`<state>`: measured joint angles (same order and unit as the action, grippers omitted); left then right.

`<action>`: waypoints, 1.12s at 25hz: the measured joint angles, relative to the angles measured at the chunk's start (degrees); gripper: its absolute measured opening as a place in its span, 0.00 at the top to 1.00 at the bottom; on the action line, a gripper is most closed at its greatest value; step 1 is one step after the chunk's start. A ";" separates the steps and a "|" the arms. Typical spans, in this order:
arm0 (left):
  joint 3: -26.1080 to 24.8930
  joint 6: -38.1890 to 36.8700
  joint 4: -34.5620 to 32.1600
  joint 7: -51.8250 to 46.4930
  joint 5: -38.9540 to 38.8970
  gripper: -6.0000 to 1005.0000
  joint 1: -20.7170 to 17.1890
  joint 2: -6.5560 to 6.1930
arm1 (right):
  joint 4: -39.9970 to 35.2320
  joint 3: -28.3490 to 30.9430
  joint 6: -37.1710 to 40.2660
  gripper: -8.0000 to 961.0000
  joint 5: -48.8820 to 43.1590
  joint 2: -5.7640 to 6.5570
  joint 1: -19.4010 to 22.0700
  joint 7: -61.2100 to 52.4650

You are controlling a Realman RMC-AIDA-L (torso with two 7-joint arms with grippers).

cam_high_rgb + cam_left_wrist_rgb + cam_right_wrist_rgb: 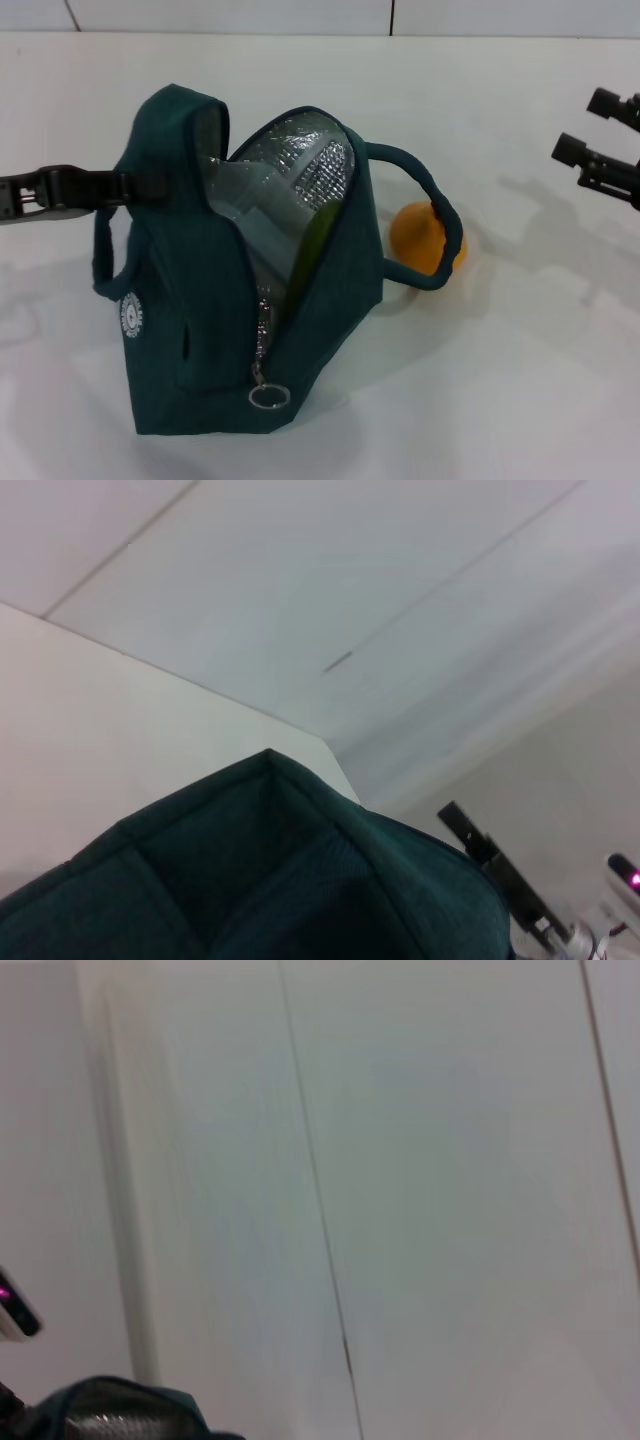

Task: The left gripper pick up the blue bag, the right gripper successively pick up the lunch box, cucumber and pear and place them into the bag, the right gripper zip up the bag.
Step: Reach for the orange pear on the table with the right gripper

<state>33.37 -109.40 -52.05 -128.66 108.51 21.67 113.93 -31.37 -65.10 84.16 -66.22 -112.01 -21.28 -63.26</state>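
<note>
Blue bag point(200, 330) stands upright on the white tabletop point(520, 380), mouth unzipped and gaping, silver foil lining point(300, 165) showing. My left end effector point(130, 187) is clamped on the bag's upper edge on its left side, pinching the fabric and holding that flap up. Left wrist view is filled across its lower part by the same teal fabric point(270, 880) right under the camera.

Inside the bag, inboard of my left end effector: the clear lunch box point(255, 215) leaning against the lining, with the cucumber point(310, 250) beside it, green edge visible at the opening. Ring zip pull point(268, 396) hangs at the low end of the zip track, on the bag's near face. White round logo point(131, 316) sits below my left end effector, next to the near handle point(100, 260).

Pear point(425, 238) is on the tabletop just beyond the bag's right side, partly behind the far handle point(425, 190), between the bag and my right end effector point(592, 130). Right end effector hangs above the tabletop, well apart from pear and bag, fingers spread wide, holding nothing.

Surface: plain white, matte, soft shadows. Room: pale wall panels point(230, 15) with thin dark seams behind the tabletop; right wrist view shows mostly those panels point(450, 1160), plus a sliver of the bag's top point(120, 1410).
</note>
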 joint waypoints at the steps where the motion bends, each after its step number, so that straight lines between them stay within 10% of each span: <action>1: -0.43 0.00 0.25 0.42 0.01 0.94 -0.17 -0.03 | 0.50 0.08 -0.28 0.12 -0.07 -0.11 0.06 0.20; 28: -3.14 0.07 0.46 1.41 -0.32 0.94 -0.85 0.32 | 3.16 -0.18 -4.77 0.13 -4.29 -2.38 -0.28 3.64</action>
<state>30.23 -109.33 -51.59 -127.24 108.19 20.82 114.25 -28.20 -65.28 79.39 -70.51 -114.39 -21.56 -59.62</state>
